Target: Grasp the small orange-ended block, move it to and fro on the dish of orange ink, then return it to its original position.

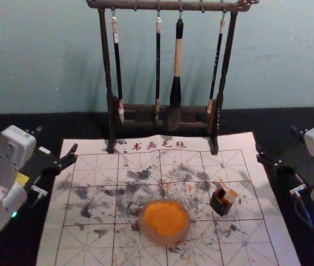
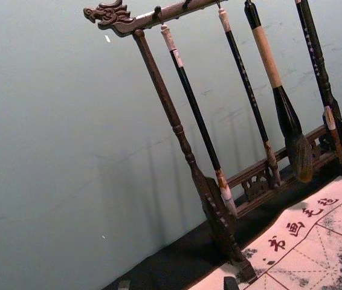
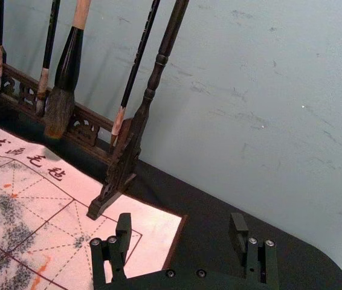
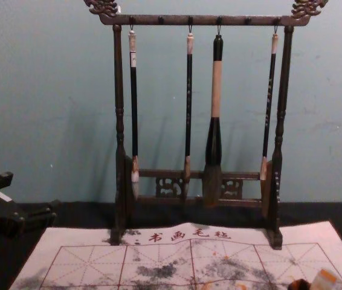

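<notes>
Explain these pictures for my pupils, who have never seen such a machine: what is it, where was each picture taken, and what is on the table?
This is a robot with two arms, each ending in a gripper. The head view looks down from its head; the chest view looks across the table from lower down. Each wrist view comes from a camera on one arm.

A white, gridded mat with dark and orange stains covers part of the dark table. On it sit a dish of orange ink and a small dark holder, with the orange-ended block tilted in or against it. Behind, four brushes hang from a wooden rack.

The left gripper and right gripper are open at either side, holding nothing.
</notes>
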Tool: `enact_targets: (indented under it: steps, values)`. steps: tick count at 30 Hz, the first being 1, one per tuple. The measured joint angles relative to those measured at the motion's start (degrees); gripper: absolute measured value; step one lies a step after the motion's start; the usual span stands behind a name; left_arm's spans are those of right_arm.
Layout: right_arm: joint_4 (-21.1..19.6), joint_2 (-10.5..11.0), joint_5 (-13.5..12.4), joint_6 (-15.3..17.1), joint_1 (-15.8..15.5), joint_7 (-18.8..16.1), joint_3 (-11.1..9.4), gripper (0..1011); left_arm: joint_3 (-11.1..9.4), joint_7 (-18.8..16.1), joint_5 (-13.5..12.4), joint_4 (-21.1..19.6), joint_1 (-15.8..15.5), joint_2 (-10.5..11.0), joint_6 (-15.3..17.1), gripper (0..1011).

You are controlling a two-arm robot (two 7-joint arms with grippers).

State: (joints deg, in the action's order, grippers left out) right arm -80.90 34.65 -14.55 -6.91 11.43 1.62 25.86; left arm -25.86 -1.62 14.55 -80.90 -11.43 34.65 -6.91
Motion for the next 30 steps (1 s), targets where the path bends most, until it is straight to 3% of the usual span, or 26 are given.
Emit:
enact_targets:
  steps: [30]
  values:
    - [0.0, 0.0, 0.0, 0.0, 0.0, 0.0, 0.0, 1003, 0.0, 0.0, 0.0, 0.0, 0.0, 0.0, 0.0, 1001]
